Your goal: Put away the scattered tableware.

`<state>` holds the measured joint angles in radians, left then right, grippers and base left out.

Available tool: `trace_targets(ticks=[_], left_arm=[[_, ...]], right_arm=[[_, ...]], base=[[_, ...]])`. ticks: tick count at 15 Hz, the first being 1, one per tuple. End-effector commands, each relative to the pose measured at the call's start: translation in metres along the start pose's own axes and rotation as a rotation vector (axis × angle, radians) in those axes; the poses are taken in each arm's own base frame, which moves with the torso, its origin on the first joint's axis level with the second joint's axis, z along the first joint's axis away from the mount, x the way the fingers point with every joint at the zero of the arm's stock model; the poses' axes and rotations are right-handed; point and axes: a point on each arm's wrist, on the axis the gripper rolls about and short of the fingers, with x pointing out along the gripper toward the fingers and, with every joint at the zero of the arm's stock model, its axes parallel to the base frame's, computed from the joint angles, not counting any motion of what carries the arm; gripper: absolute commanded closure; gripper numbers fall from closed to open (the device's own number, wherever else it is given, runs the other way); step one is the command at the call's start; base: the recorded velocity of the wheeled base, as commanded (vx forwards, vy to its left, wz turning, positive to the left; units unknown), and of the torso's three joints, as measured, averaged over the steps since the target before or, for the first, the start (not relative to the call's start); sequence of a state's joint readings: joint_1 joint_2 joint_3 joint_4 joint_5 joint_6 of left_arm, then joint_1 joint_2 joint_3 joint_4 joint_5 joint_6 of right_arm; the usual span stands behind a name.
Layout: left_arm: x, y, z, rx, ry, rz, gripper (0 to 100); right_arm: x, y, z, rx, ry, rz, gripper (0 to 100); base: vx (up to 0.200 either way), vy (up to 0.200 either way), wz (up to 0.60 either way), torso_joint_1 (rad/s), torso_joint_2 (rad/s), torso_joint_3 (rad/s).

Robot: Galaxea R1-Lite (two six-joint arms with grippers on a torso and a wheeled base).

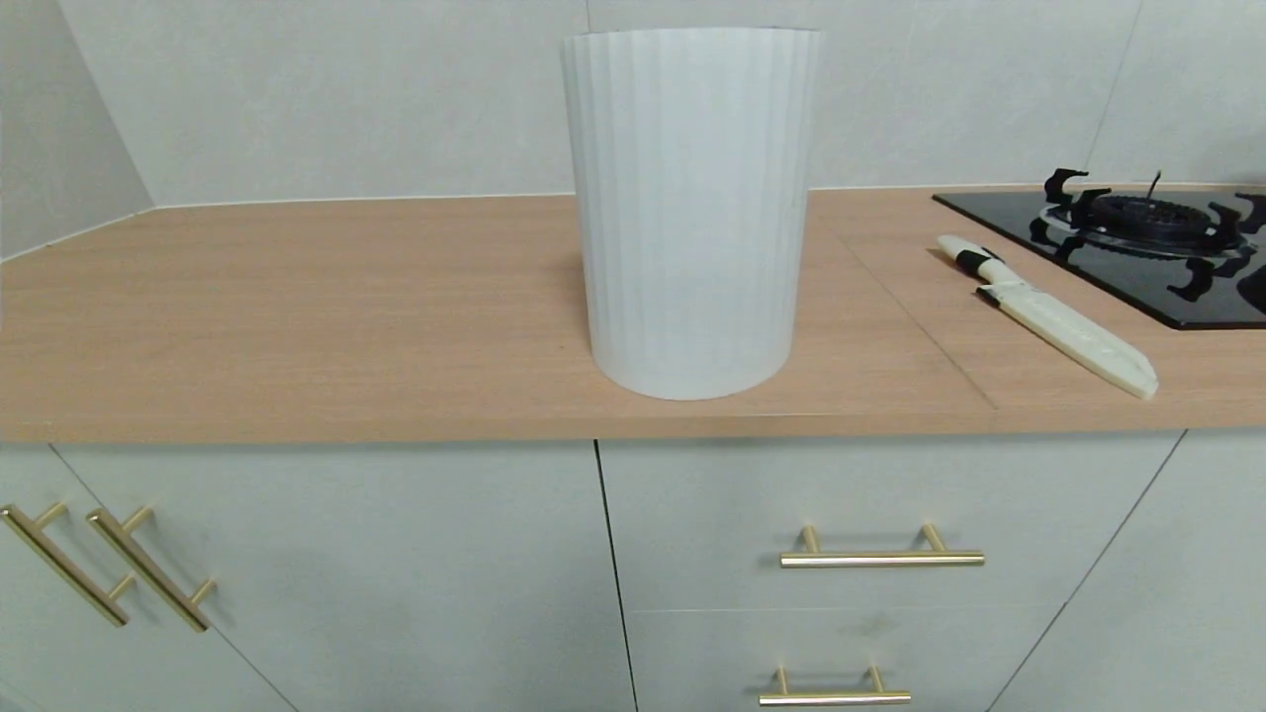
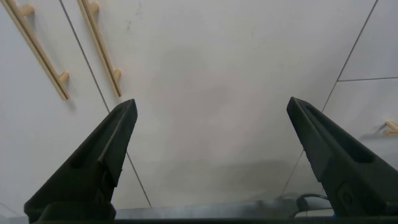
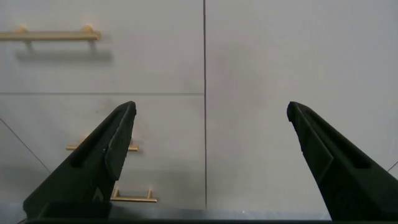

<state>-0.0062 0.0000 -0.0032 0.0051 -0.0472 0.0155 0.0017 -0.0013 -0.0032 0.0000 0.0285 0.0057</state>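
A tall white ribbed holder (image 1: 692,213) stands upright near the front edge of the wooden counter (image 1: 297,316). To its right, beside the stove, lies a white knife (image 1: 1048,316) with a black band on its handle, blade pointing toward the front. My left gripper (image 2: 211,109) is open with nothing between its fingers, facing the white cabinet doors below the counter. Also open and holding nothing, my right gripper (image 3: 211,109) faces the drawer fronts.
A black gas stove (image 1: 1137,242) sits at the counter's far right. White cabinets (image 1: 326,574) with brass bar handles (image 1: 880,559) run under the counter. A tiled wall backs the counter, whose left part is bare wood.
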Motion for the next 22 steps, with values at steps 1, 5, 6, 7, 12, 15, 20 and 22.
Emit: trace_targets(ticks=[1, 5, 6, 7, 12, 15, 20, 22], left_arm=[[0.0001, 0.0000, 0.0001, 0.000, 0.001, 0.000, 0], [0.0001, 0.0000, 0.0001, 0.000, 0.001, 0.000, 0], [0.0001, 0.0000, 0.0001, 0.000, 0.001, 0.000, 0], [0.0001, 0.0000, 0.0001, 0.000, 0.001, 0.000, 0], [0.0001, 0.0000, 0.0001, 0.000, 0.001, 0.000, 0], [0.0001, 0.0000, 0.0001, 0.000, 0.001, 0.000, 0], [0.0001, 0.0000, 0.0001, 0.000, 0.001, 0.000, 0], [0.0001, 0.0000, 0.0001, 0.000, 0.001, 0.000, 0]], right_arm=[[0.0001, 0.0000, 0.0000, 0.000, 0.001, 0.002, 0], [0.0001, 0.0000, 0.0000, 0.000, 0.001, 0.000, 0], [0.0001, 0.0000, 0.0000, 0.000, 0.001, 0.000, 0], [0.0001, 0.0000, 0.0000, 0.000, 0.001, 0.000, 0], [0.0002, 0.0000, -0.0004, 0.000, 0.003, 0.002, 0], [0.0001, 0.0000, 0.0000, 0.000, 0.001, 0.002, 0], [0.0001, 0.0000, 0.0000, 0.000, 0.001, 0.000, 0], [0.0001, 0.0000, 0.0000, 0.000, 0.001, 0.000, 0]], base=[[0.000, 0.000, 0.00, 0.119, -0.19, -0.305], [0.000, 0.000, 0.00, 0.154, -0.51, -0.303], [0.000, 0.000, 0.00, 0.163, -0.47, -0.290], [0.000, 0.000, 0.00, 0.159, -0.47, -0.286], [0.000, 0.000, 0.00, 0.184, -0.47, -0.288], [0.000, 0.000, 0.00, 0.204, -0.49, -0.289], [0.000, 0.000, 0.00, 0.220, -0.51, -0.283], [0.000, 0.000, 0.00, 0.234, -0.52, -0.291]])
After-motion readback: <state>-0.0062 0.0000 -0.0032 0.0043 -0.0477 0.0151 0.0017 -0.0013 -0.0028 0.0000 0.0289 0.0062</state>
